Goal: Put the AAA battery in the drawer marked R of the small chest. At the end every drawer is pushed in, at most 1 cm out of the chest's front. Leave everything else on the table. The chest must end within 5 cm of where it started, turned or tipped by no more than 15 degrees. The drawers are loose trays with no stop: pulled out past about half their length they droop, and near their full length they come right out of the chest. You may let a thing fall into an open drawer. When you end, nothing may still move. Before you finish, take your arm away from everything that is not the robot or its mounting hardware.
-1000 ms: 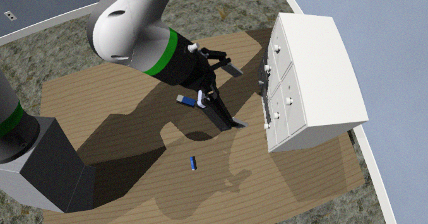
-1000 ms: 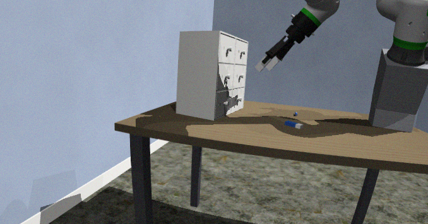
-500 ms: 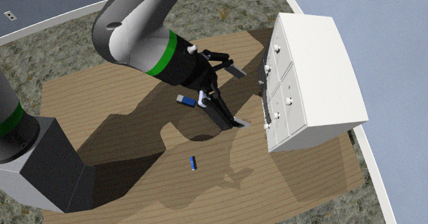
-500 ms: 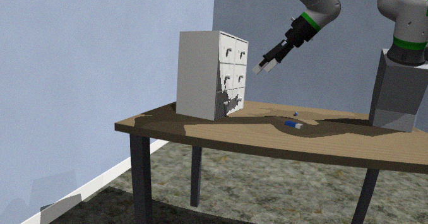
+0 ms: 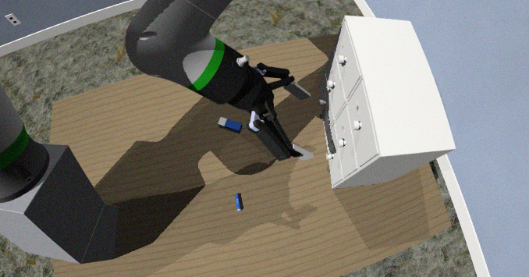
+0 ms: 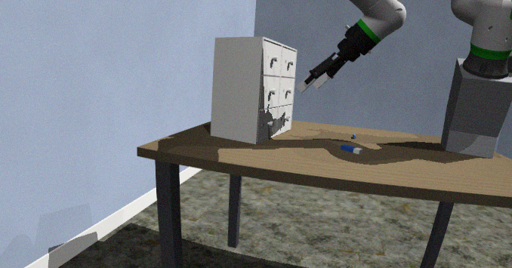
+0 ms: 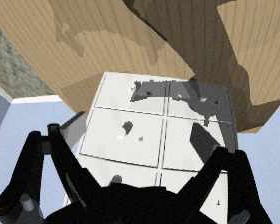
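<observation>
The AAA battery (image 5: 238,201) (image 6: 353,136), a small blue cylinder, lies on the table. The small white chest (image 5: 402,88) (image 6: 235,89) (image 7: 103,145) stands upright at the table's far end, with round knobs on drawers in three rows and two columns. Its drawers look pushed in. I cannot read their letters, so I cannot tell which drawer is R. My gripper (image 5: 305,123) (image 6: 310,85) (image 7: 139,127) is open and empty. It hangs above the table, tilted toward the chest's front and short of it, well away from the battery.
A blue block with a whitish end (image 5: 232,125) (image 6: 349,149), perhaps an eraser, lies on the wooden table (image 5: 175,229) (image 6: 257,158) near the battery. A wall stands close behind the chest. The arm's grey pedestal (image 5: 66,205) (image 6: 472,108) stands at the opposite end.
</observation>
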Robot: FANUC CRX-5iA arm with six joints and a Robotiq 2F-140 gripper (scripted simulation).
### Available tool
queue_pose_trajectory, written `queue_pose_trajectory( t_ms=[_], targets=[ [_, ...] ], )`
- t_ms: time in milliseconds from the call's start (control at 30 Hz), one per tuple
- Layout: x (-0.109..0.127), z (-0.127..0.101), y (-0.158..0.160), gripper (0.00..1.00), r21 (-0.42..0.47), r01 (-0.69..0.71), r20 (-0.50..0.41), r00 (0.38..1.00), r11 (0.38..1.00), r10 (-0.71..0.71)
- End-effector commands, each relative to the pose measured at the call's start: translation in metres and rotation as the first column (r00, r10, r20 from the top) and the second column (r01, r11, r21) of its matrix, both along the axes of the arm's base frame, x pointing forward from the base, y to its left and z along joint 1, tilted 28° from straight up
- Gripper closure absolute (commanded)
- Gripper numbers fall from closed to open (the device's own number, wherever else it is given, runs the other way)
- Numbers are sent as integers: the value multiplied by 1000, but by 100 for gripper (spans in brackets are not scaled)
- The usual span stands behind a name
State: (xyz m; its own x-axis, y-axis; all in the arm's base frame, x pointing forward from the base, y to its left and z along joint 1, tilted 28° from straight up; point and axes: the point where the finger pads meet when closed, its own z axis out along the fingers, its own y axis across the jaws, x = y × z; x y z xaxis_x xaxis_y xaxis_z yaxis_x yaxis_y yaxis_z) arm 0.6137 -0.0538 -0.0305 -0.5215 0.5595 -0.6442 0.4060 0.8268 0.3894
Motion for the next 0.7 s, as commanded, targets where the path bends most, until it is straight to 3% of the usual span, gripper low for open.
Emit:
queue_pose_trajectory(
  t_ms=[0,667],
  targets=[
    [5,-4,-1,0,-25,16,270,963,1000,-9],
    [21,-16,0,0,-66,97,305,950,993,-72]
  ],
)
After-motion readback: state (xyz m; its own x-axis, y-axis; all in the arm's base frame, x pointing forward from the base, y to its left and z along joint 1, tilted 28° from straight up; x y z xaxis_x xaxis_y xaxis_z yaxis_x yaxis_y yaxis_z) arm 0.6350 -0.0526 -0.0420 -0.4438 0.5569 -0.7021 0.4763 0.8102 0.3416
